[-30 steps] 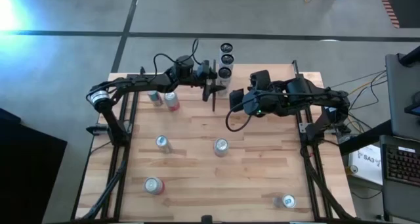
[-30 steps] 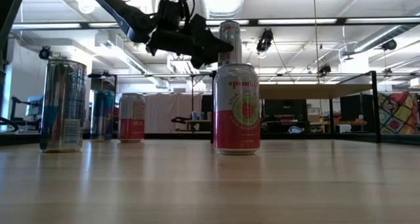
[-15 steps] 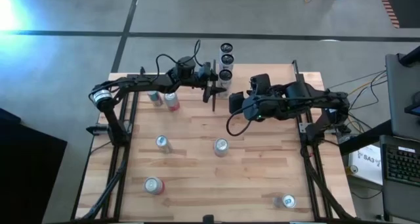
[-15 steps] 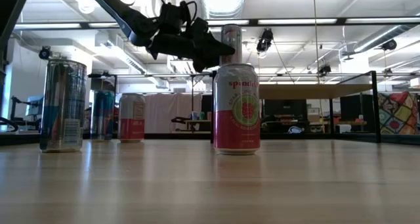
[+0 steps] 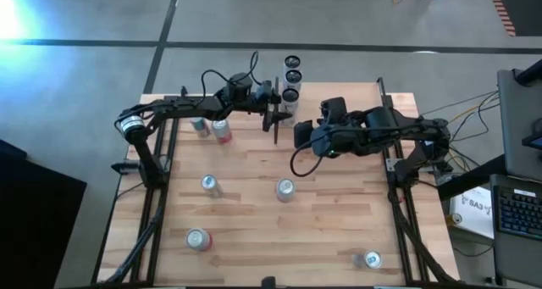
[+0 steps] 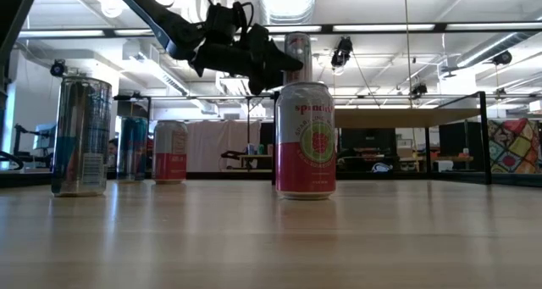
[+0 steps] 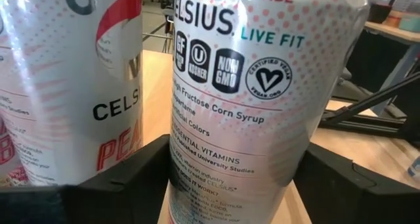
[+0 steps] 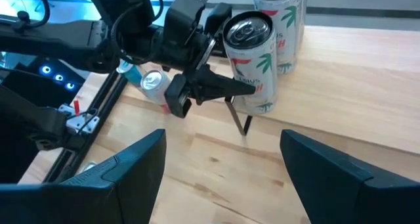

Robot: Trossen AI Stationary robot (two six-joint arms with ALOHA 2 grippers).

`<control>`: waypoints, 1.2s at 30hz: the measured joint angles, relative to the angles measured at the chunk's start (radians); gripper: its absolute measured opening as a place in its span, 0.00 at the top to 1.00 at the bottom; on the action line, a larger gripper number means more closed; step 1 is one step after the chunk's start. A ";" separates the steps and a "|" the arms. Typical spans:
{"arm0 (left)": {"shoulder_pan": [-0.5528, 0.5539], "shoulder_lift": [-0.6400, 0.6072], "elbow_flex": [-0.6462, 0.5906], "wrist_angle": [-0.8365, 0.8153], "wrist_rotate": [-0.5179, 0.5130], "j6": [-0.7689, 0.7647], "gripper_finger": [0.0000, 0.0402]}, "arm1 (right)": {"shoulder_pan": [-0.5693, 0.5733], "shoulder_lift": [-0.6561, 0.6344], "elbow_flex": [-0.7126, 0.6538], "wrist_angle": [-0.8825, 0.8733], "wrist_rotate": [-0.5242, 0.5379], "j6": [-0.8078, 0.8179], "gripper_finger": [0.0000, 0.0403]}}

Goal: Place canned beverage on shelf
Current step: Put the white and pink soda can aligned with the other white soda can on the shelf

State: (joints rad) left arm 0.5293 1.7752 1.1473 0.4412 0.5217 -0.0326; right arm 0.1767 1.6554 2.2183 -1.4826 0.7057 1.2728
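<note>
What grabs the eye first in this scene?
Two dark arms meet at the table's far edge, where the left tool sits around a white Celsius can on the raised shelf, beside more cans. The right tool hovers open nearby. Loose cans dot the tabletop, a pink one nearest the low camera.

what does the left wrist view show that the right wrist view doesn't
Only the left wrist view: the label print on the can between the left end effector's fingers, with a second can beside it.

Only the right wrist view: the can's top, the whole left end effector from outside, the shelf, and a loose can lower down.

Both: that same can and the can behind it.
</note>
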 joint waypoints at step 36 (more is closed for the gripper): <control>0.052 -0.196 0.001 -0.398 -0.115 0.142 0.18 | 0.062 0.000 -0.012 -0.004 0.002 -0.001 0.30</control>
State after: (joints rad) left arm 0.5814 1.5791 1.1481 0.0432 0.4071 0.1090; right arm 0.2390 1.6554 2.2066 -1.4864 0.7074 1.2720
